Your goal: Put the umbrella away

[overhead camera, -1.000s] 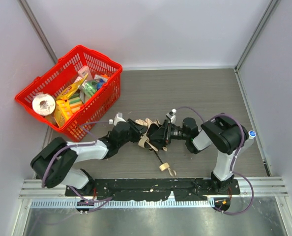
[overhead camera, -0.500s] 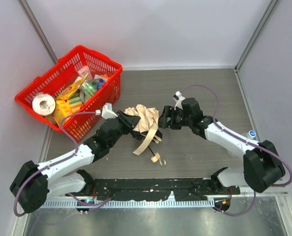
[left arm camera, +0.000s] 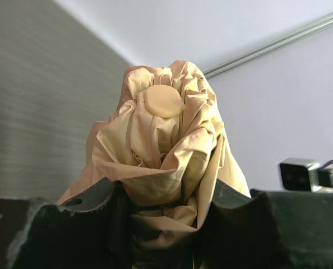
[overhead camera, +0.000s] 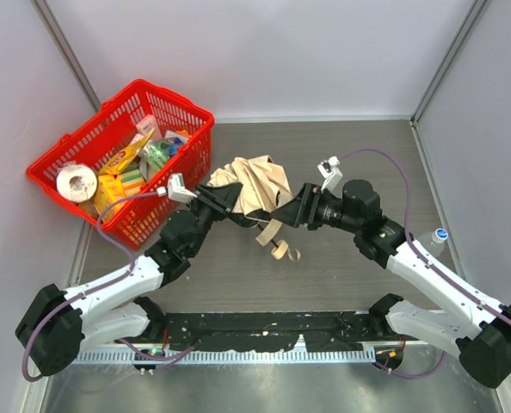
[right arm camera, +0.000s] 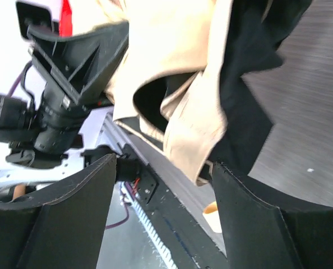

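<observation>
1. Our left hand [overhead camera: 214, 199] clamps the umbrella [overhead camera: 255, 182] by its bunched fabric, lifted off the tabletop [overhead camera: 350, 163] so the folds hang free.
2. Our right hand [overhead camera: 297, 209] gapes wide beside it, gripping nothing, likely ready to gather them.

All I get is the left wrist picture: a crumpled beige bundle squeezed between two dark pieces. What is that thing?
Observer: A folded umbrella. The overhead view shows its small tan handle sticking out below the fabric, on the near side.
Visitor: Is the other arm holding it too?
Observer: No. The right wrist view shows the right arm's jaws wide open, with the fabric hanging in front of them.
Visitor: Anything else around?
Observer: A full red basket, to the left of the umbrella in the overhead view.
</observation>
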Controlling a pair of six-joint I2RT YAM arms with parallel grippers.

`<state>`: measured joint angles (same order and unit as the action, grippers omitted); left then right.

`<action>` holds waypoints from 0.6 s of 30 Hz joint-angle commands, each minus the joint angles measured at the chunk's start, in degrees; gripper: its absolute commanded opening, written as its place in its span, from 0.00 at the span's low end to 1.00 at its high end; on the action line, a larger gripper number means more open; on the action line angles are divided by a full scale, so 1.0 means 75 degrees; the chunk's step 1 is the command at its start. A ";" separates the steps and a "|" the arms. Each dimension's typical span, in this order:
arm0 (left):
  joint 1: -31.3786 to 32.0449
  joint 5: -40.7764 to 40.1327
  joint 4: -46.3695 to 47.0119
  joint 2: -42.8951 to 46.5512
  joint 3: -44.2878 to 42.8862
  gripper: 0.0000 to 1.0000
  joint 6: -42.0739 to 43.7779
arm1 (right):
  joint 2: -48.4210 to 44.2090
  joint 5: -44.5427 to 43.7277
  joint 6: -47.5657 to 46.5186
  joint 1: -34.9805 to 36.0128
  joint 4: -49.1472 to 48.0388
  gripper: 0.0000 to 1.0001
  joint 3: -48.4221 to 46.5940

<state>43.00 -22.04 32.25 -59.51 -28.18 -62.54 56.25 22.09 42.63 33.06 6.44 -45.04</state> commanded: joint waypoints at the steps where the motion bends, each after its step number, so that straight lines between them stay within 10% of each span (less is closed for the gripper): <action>1: 0.0008 -0.0225 0.2612 -0.0046 -0.0062 0.00 0.0008 | -0.0024 0.0583 0.0563 0.0524 -0.1808 0.73 0.0205; 7: 0.0008 -0.0108 0.4348 -0.0456 -0.0062 0.00 -0.0426 | -0.0128 -0.0508 -0.0774 0.0713 -0.0165 0.71 -0.0745; 18: 0.0008 -0.0412 0.4816 -0.1182 -0.0777 0.00 -0.0075 | 0.0504 -0.0833 0.0011 0.2095 -0.0557 0.27 -0.1424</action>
<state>43.00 -23.03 58.57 -67.68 -29.89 -63.92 58.41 19.42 41.23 45.98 2.52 -51.16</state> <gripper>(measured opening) 0.375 0.299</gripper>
